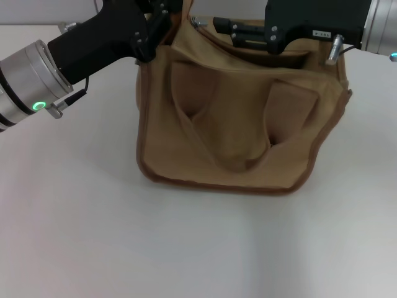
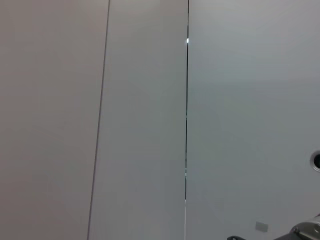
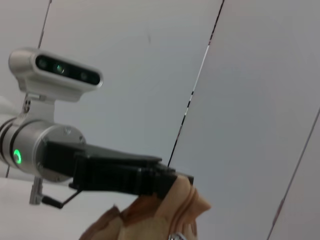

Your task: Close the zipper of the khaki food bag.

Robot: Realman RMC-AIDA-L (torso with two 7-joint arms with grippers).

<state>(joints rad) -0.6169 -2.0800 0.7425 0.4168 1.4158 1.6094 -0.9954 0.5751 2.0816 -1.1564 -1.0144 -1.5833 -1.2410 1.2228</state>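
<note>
You see the khaki food bag [image 1: 239,133] standing on the table [image 1: 93,236], toward its far edge. The left gripper [image 1: 156,28] sits at the bag's top left corner, touching the fabric. The right gripper [image 1: 239,31] lies over the bag's top opening, right of the left gripper.

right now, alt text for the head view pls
A khaki food bag stands on a white table, its top gaping. The left hand grips the bag's far left corner; the right hand reaches over the open top.
</note>
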